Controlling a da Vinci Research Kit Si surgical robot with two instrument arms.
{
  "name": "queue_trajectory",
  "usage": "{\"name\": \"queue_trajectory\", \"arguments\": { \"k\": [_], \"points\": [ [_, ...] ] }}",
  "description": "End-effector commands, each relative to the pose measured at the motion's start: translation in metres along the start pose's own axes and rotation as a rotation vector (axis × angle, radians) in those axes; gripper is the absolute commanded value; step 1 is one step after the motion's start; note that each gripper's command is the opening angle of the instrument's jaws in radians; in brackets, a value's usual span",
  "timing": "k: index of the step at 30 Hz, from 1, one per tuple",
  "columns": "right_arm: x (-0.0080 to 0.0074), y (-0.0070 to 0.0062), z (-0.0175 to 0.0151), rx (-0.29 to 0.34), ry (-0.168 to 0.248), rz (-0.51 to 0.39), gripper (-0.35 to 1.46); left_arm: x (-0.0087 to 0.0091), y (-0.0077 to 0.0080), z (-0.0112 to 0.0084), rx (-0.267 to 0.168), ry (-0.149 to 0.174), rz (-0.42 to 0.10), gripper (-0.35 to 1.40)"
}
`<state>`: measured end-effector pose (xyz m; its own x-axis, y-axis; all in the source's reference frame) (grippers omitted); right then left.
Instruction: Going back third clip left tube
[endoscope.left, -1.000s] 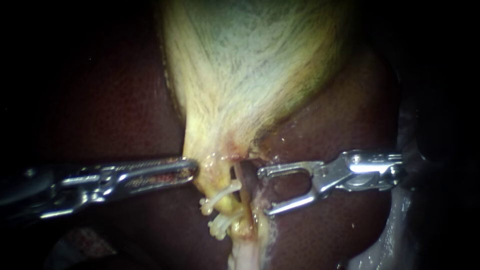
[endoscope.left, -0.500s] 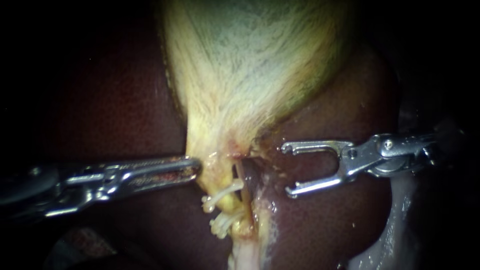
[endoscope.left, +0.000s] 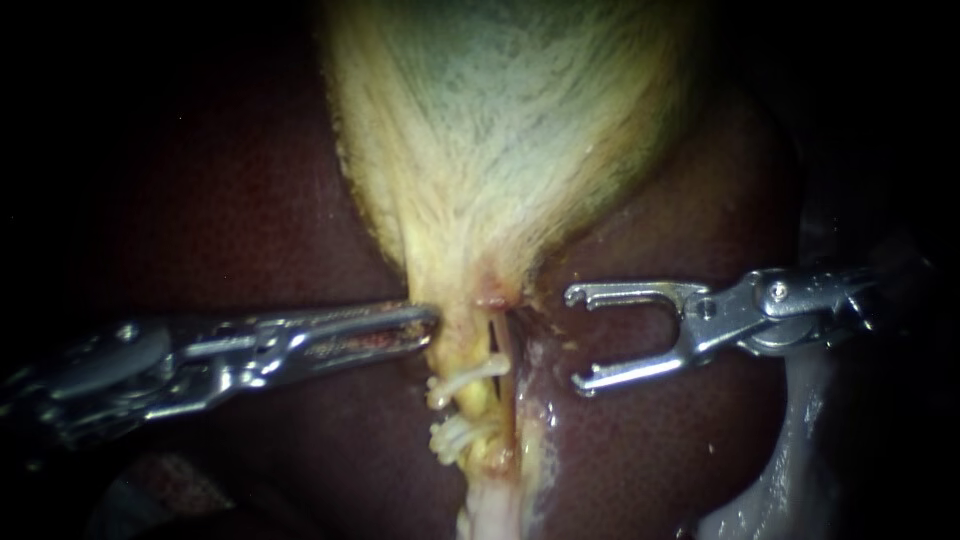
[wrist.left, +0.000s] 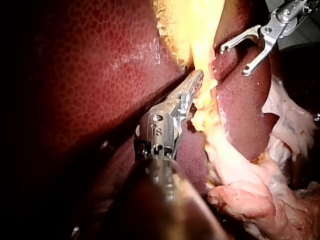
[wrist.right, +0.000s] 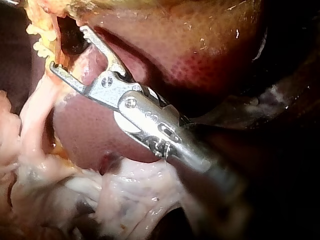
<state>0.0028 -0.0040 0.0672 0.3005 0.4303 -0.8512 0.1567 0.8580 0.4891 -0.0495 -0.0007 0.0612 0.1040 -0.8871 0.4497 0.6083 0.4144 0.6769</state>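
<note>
The pale yellow gallbladder (endoscope.left: 500, 150) narrows to a neck over the dark liver (endoscope.left: 250, 220). My left instrument (endoscope.left: 425, 322) is shut on the neck's left edge, also seen in the left wrist view (wrist.left: 197, 81). Below its tip, two white clips (endoscope.left: 465, 376) (endoscope.left: 453, 438) sit across a yellowish tube (endoscope.left: 480, 398). My right instrument (endoscope.left: 574, 339) stands open and empty to the right of the tube, clear of it. In the right wrist view its jaws (wrist.right: 67, 46) gape just short of the clips (wrist.right: 42, 34). It also shows in the left wrist view (wrist.left: 234, 61).
Pale ragged tissue (endoscope.left: 490, 510) trails down from the clipped tube and spreads beside the liver (wrist.left: 260, 200). A whitish wet edge (endoscope.left: 800, 430) borders the liver on the right.
My right instrument drew back to the right, away from the tube, jaws staying open, then held still. My left instrument shifted right, carrying the gallbladder's neck and the clips with it.
</note>
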Motion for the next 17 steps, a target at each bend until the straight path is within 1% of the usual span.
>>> {"name": "queue_trajectory", "arguments": {
  "k": [1,17],
  "points": [
    [0.0000,0.0000,0.0000,0.001,0.000,0.000,0.60,0.0000,-0.0001,0.0001,0.001,0.002,0.001,-0.35],
    [0.0000,-0.0001,-0.0002,0.002,0.000,0.000,0.60,0.0001,-0.0001,0.0003,0.000,0.002,0.001,-0.35]
  ]
}}
